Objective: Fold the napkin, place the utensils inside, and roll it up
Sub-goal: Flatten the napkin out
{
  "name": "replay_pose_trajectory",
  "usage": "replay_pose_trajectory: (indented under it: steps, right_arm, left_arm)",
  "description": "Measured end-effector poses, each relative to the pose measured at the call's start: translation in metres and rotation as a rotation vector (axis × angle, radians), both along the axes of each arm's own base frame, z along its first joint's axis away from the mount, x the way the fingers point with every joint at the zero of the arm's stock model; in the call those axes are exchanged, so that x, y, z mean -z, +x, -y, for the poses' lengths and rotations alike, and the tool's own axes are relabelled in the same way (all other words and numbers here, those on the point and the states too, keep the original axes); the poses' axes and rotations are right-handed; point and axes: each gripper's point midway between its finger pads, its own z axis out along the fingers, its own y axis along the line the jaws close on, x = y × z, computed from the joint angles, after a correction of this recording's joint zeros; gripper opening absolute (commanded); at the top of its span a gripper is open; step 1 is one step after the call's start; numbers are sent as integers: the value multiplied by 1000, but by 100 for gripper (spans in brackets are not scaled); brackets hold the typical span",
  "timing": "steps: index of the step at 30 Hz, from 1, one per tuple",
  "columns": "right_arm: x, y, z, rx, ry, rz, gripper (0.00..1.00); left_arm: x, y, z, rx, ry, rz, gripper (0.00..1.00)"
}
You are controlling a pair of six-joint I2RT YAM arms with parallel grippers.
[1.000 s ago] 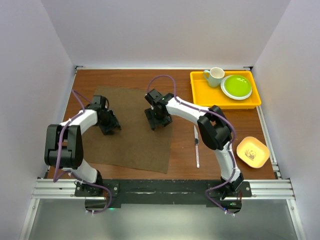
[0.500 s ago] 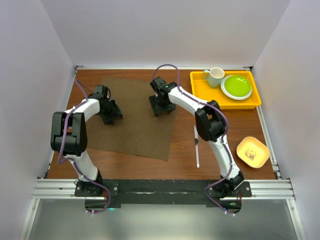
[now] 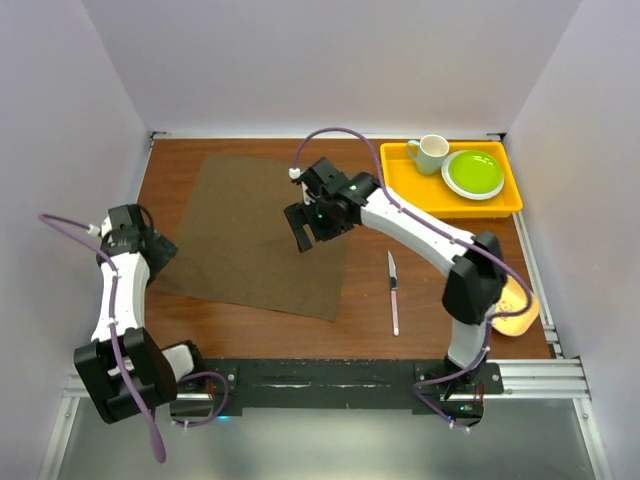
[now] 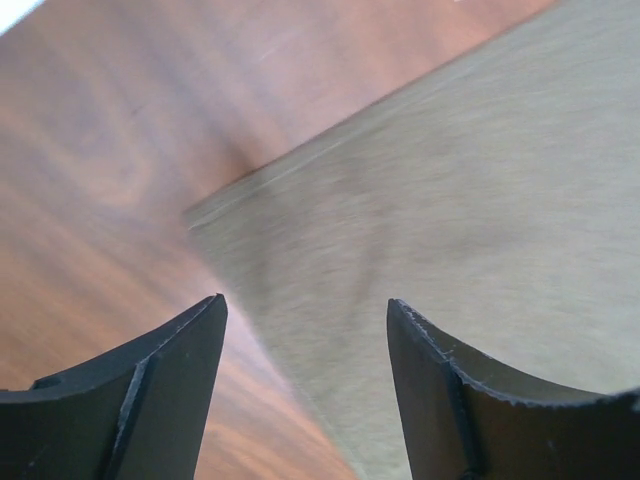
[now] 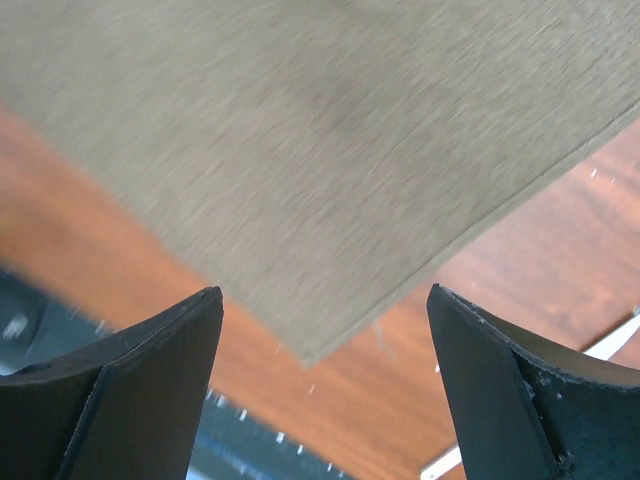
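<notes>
The dark brown napkin [image 3: 240,240] lies spread flat on the wooden table. In the left wrist view its left corner [image 4: 192,216] shows ahead of my fingers. My left gripper [image 3: 160,248] hovers open at that left corner, holding nothing [image 4: 305,302]. My right gripper [image 3: 311,227] is open above the napkin's right part, and the napkin's near corner [image 5: 305,358] shows between its spread fingers [image 5: 325,292]. The silver knife [image 3: 394,292] lies on bare wood to the right of the napkin, apart from both grippers.
A yellow tray [image 3: 420,190] at the back right holds a pale cup [image 3: 430,153] and a green plate [image 3: 473,173]. A small yellow bowl [image 3: 518,308] sits at the right edge, partly behind the right arm. White walls close in on three sides.
Both grippers have risen from the napkin and opened wider. The left one swung out to the napkin's left corner; the right one shifted slightly. The napkin now lies a little further back.
</notes>
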Motion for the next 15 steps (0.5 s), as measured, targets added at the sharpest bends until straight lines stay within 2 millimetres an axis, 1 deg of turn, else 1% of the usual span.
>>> replay_pose_trajectory:
  steps: [1,3,4,6,8,10,12,13,15]
  right_arm:
    - [-9,-7,3,-12,18,4,88]
    - [-18,-14,11,-15,33,10,88]
    - [-19,-15,15,-16,35,8,88]
    - [-15,-18,19,-24,33,-11,88]
    - [-8,-20,21,-29,24,-34,88]
    - [1,-22,17,-38,14,-67,87]
    - [7,-22,9,-52,14,-93,87]
    - [10,-21,4,-55,14,-103,87]
    - [14,-20,-6,-63,24,-121,87]
  left_arm:
    - [9,-8,-2,-18,-6,-25,68]
    - [27,-26,-13,-75,-11,-89,69]
    - [34,-33,-18,-97,-11,-116,71]
    - [41,-42,-27,-129,-10,-152,72]
    - [42,-44,-34,-146,-1,-155,71]
    - [41,-44,-39,-158,12,-153,66]
    - [41,-44,-41,-162,23,-148,60]
    - [42,-43,-41,-162,26,-143,55]
    - [49,-43,-41,-154,31,-136,50]
